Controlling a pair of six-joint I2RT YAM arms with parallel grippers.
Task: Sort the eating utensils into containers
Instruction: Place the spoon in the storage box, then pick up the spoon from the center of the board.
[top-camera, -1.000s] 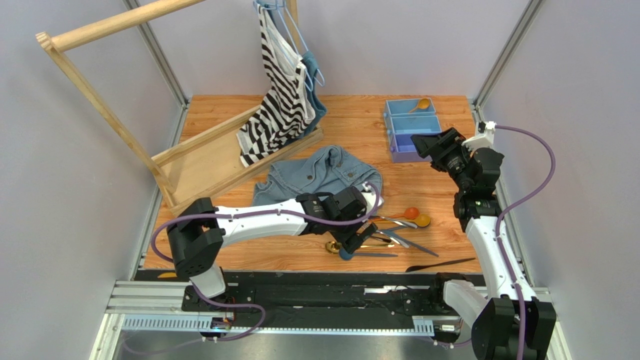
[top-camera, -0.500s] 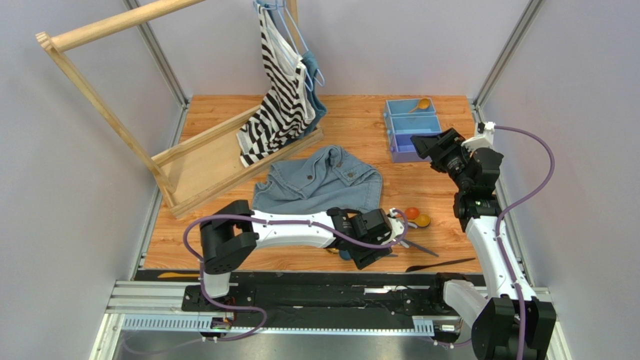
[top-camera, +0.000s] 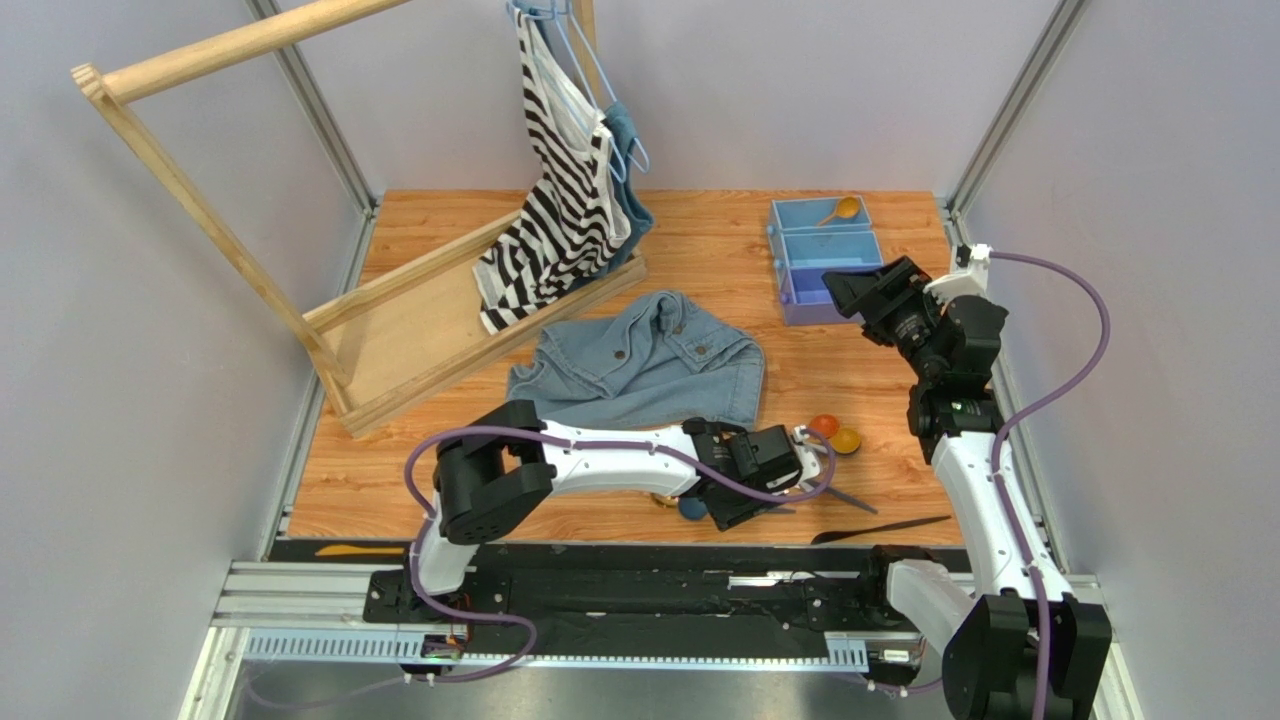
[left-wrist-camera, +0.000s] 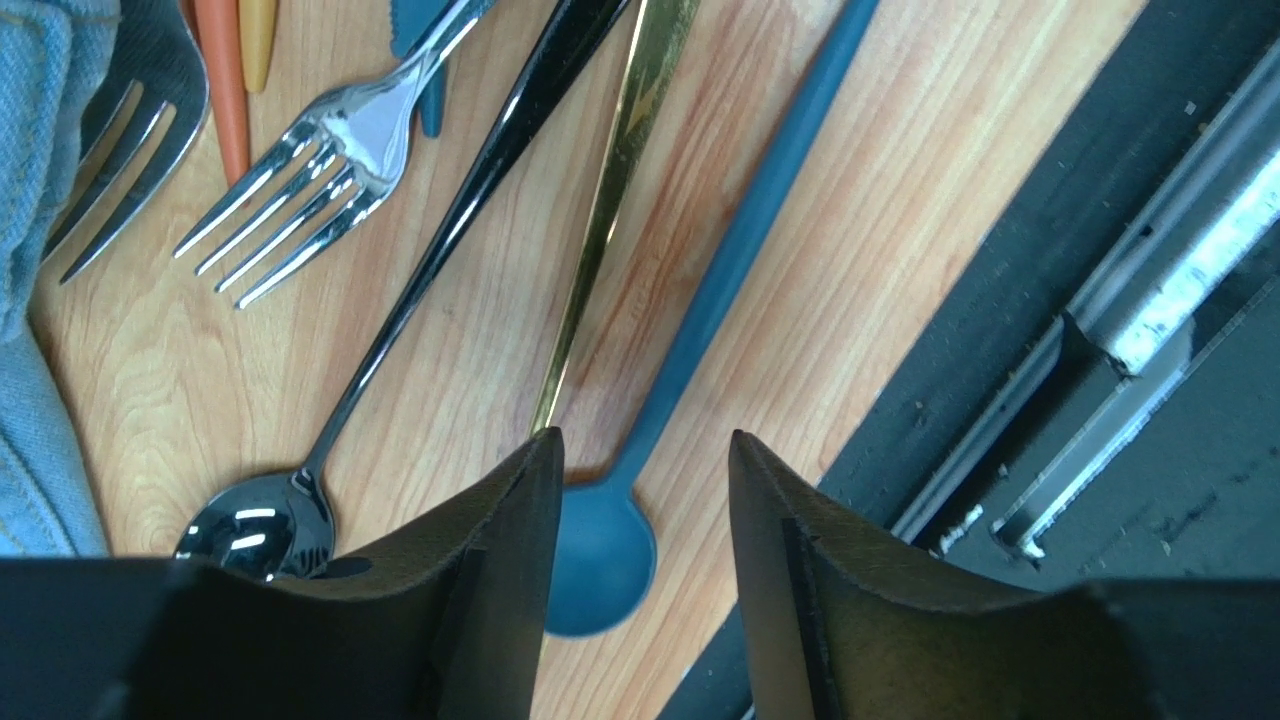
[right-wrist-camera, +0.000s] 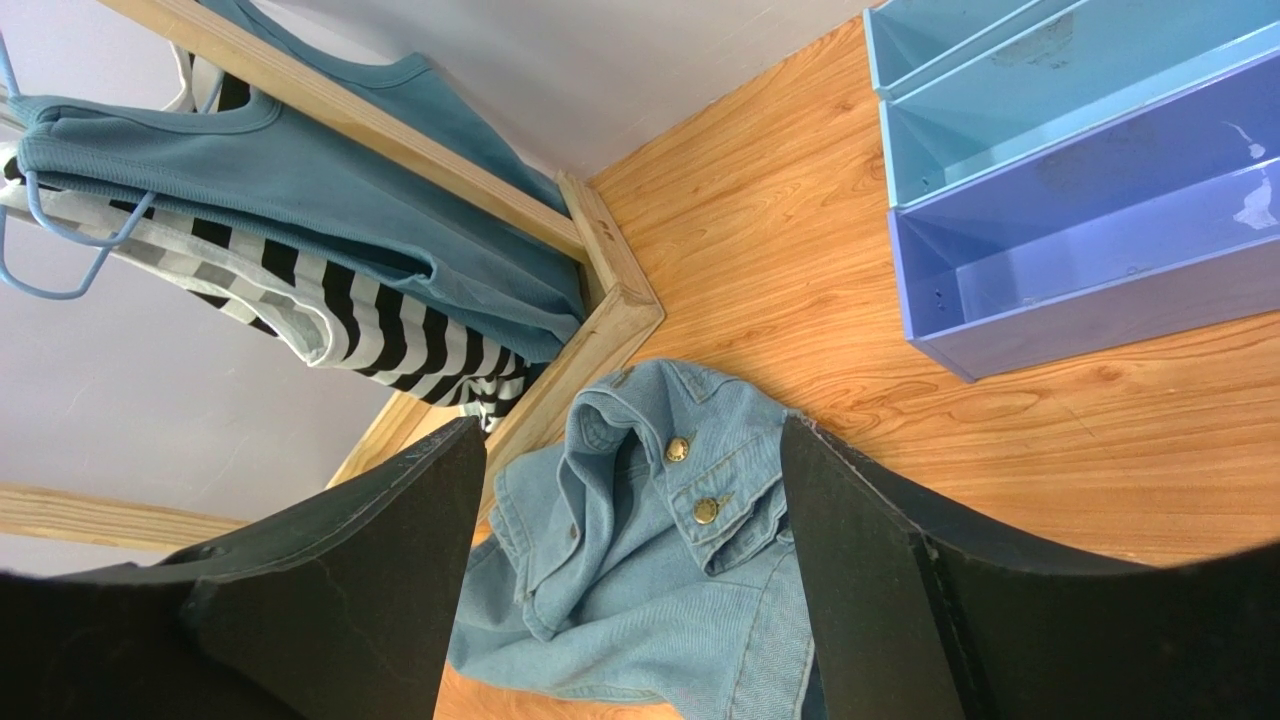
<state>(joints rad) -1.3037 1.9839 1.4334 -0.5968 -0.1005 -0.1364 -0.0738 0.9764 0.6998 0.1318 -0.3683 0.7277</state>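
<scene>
Progress: early, judged from the present layout.

- Left of the work area, a denim jacket is spread on the table; it plays no part in the sort.
- The left gripper is held low over the cutlery pile at the near edge. Its fingers are spread and nothing is pinched. The bowl of a blue spoon lies between the tips; contact cannot be told.
- Beside it, loose on the wood: a gold handle, a black spoon and a silver fork.
- In the overhead view an orange spoon and a yellow spoon are seen just beyond the pile. A dark knife lies apart to the right.
- The tray stands at the far right. One brownish spoon is seen in its farthest compartment; the nearest looks empty.
- The right gripper hangs above the tray's near end, fingers apart, empty.

Left to do: nearly everything. One piece is sorted and the rest is unsorted.
</scene>
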